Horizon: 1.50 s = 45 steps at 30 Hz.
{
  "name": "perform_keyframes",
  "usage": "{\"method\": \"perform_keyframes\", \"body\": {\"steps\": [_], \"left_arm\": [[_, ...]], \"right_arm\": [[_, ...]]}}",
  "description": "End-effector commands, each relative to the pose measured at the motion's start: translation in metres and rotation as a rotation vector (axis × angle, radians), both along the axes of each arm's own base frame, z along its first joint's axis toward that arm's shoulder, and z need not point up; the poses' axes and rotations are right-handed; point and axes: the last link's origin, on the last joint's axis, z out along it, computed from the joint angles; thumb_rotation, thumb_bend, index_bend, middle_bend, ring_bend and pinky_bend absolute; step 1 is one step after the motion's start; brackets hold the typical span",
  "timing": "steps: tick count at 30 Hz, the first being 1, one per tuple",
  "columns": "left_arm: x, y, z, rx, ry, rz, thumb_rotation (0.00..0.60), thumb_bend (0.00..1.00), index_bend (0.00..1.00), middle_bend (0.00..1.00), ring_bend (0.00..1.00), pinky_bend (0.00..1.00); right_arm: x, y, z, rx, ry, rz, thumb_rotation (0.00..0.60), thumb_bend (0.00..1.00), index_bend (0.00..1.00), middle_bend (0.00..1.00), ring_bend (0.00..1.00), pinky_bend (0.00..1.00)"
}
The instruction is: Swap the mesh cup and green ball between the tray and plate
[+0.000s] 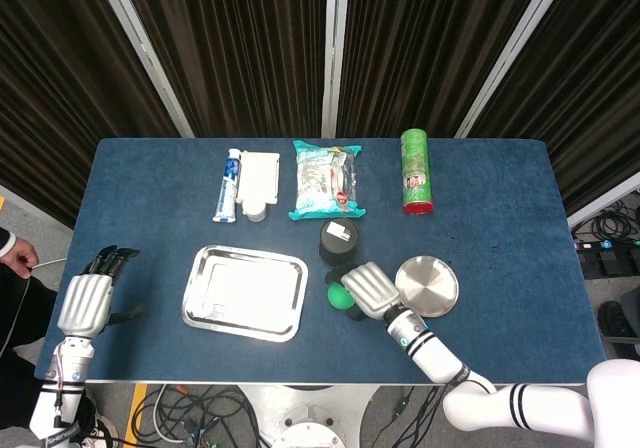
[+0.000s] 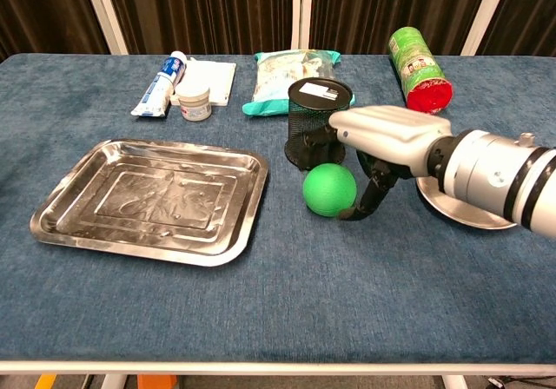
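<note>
The green ball (image 1: 338, 295) (image 2: 329, 189) rests on the blue cloth between the steel tray (image 1: 205, 308) (image 2: 78, 224) and the round steel plate (image 1: 432, 286) (image 2: 460, 211). Just behind it the black mesh cup (image 1: 338, 239) (image 2: 317, 118) stands upright on the cloth. My right hand (image 1: 372, 289) (image 2: 382, 133) hovers over the ball's right side, fingers stretched flat toward the cup and the dark thumb hanging down against the ball; it grips nothing. Tray and plate both hold nothing. At the table's left edge my left hand (image 1: 88, 298) hovers with fingers apart, showing only in the head view.
Along the back lie a toothpaste tube (image 1: 230, 185) (image 2: 159, 82), a white box with a small jar (image 1: 256, 208) (image 2: 195, 106), a snack bag (image 1: 327, 179) (image 2: 291, 72) and a green chip can (image 1: 415, 171) (image 2: 417, 69).
</note>
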Motion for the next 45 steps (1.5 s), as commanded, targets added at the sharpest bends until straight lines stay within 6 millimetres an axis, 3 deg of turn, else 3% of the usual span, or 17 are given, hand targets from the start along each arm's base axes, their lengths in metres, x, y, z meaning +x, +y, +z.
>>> {"method": "perform_keyframes", "body": {"steps": [1,8,9,11,13,15,21,27,30,33,37,45], "left_arm": [[-0.002,-0.001,0.004,0.007,-0.003,0.0,0.6,0.05,0.21,0.19,0.11,0.3],[-0.004,-0.003,0.003,0.005,-0.007,0.007,0.6,0.05,0.21,0.19,0.11,0.3],[-0.004,-0.003,0.002,0.0,-0.006,0.006,0.6,0.05,0.21,0.19,0.11,0.3],[-0.003,-0.003,0.0,-0.005,-0.005,0.005,0.6,0.05,0.21,0.19,0.11,0.3],[-0.003,-0.002,0.0,-0.008,-0.002,0.004,0.6,0.05,0.21,0.19,0.11,0.3],[-0.003,-0.002,0.0,-0.01,0.0,0.006,0.6,0.05,0.21,0.19,0.11,0.3],[-0.006,-0.002,-0.001,-0.016,0.0,0.016,0.6,0.05,0.21,0.19,0.11,0.3],[-0.009,-0.002,0.0,-0.013,-0.004,0.024,0.6,0.05,0.21,0.19,0.11,0.3],[-0.009,-0.002,0.0,-0.016,-0.008,0.024,0.6,0.05,0.21,0.19,0.11,0.3],[-0.009,-0.002,0.0,-0.015,0.0,0.02,0.6,0.05,0.21,0.19,0.11,0.3],[-0.01,-0.002,0.001,-0.012,-0.004,0.022,0.6,0.05,0.21,0.19,0.11,0.3],[-0.011,-0.002,0.0,-0.012,-0.008,0.024,0.6,0.05,0.21,0.19,0.11,0.3]], "right_arm": [[0.001,0.001,0.021,-0.041,-0.02,0.018,0.6,0.1,0.3,0.28,0.29,0.54],[0.009,-0.004,0.074,-0.131,-0.152,0.021,0.6,0.08,0.27,0.27,0.26,0.52],[0.011,-0.01,0.078,-0.158,-0.166,0.024,0.6,0.08,0.25,0.25,0.23,0.49],[0.012,-0.02,0.08,-0.178,-0.166,0.021,0.6,0.06,0.13,0.16,0.09,0.33],[0.013,-0.035,0.077,-0.173,-0.122,-0.002,0.6,0.02,0.03,0.05,0.01,0.18],[0.018,-0.049,0.07,-0.148,-0.085,-0.023,0.6,0.0,0.0,0.0,0.0,0.12],[0.034,-0.08,0.045,-0.1,-0.015,-0.035,0.6,0.0,0.0,0.0,0.0,0.11],[0.046,-0.093,0.028,-0.056,0.021,-0.046,0.6,0.0,0.0,0.0,0.0,0.11],[0.049,-0.095,0.02,-0.028,0.045,-0.051,0.6,0.01,0.0,0.03,0.0,0.15],[0.051,-0.096,0.015,-0.018,0.073,-0.053,0.6,0.04,0.04,0.1,0.03,0.27],[0.05,-0.096,0.013,-0.046,0.1,-0.052,0.6,0.06,0.2,0.17,0.15,0.47],[0.051,-0.097,0.016,-0.144,0.089,-0.044,0.6,0.16,0.45,0.34,0.33,0.67]]}}
